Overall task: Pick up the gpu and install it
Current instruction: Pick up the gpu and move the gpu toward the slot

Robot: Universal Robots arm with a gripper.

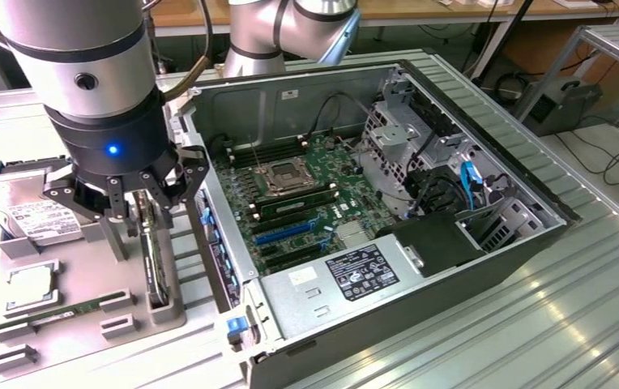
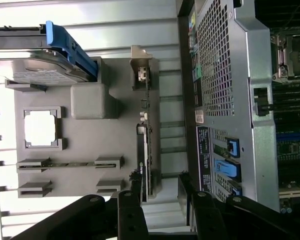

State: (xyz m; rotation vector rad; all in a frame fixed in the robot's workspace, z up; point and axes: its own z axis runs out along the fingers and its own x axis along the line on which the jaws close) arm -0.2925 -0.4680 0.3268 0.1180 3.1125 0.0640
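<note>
Gripper hangs open right over the gpu, which stands on edge in the grey tray just beside the computer case, long axis parallel to the case's near wall, below the spread jaws.

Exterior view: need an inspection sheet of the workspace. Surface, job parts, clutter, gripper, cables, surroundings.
Surface: ribbed metal table, with a grey tray on it.
Job's things: gpu standing on edge in a tray slot; open case beside the tray.
Clutter: hard drive, CPU and RAM stick in the tray.
Grippers: gripper open, low over the gpu.
Cables: blue cable inside the case; loose cables on the floor.
Surroundings: wooden bench behind.
</note>
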